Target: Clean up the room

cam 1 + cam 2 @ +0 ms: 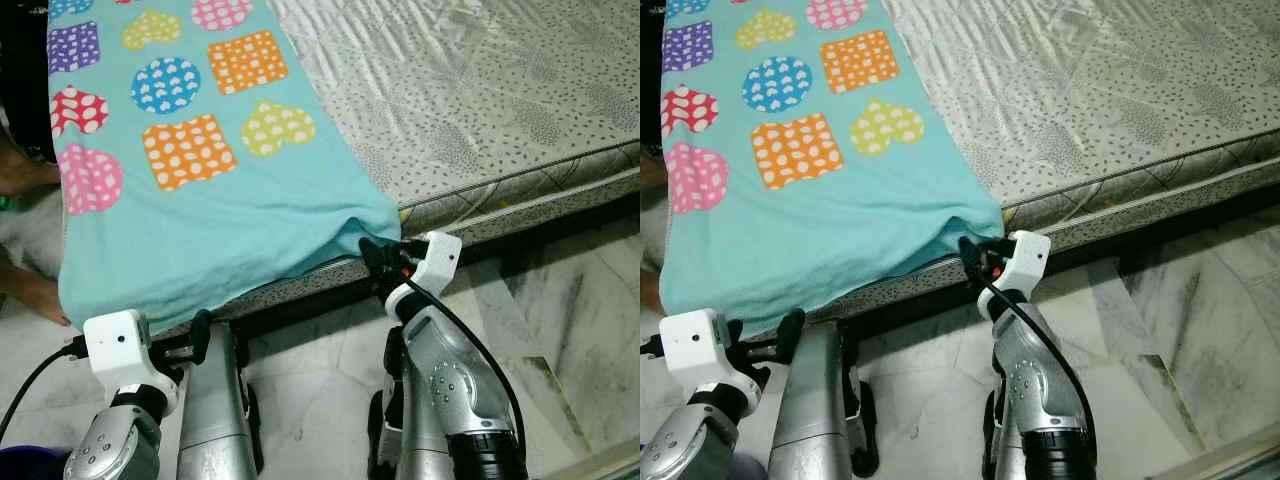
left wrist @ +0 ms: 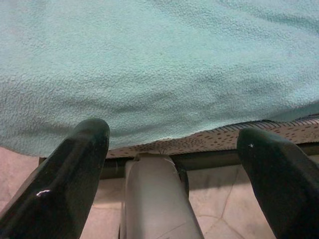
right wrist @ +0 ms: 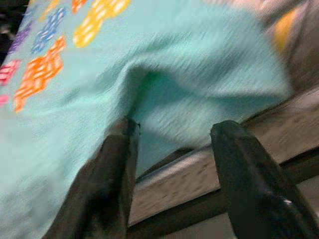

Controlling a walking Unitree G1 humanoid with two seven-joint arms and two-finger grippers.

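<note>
A teal blanket (image 1: 200, 200) printed with coloured hearts and squares lies over the left part of a bed, its lower edge hanging over the mattress side. My right gripper (image 1: 372, 255) is at the blanket's hanging right corner. In the right wrist view its fingers (image 3: 117, 164) stand apart with a fold of the blanket (image 3: 164, 94) between and just beyond the tips, so it is open. My left gripper (image 1: 195, 345) sits lower, under the blanket's left hem, open; the left wrist view shows the teal cloth (image 2: 159, 64) just ahead of its wide-spread fingers (image 2: 79, 154).
The grey patterned mattress (image 1: 480, 100) lies bare to the right of the blanket, on a dark bed frame (image 1: 540, 235). Marble floor (image 1: 560, 320) runs along the bed side. A person's bare feet (image 1: 25, 285) stand at the far left beside the bed.
</note>
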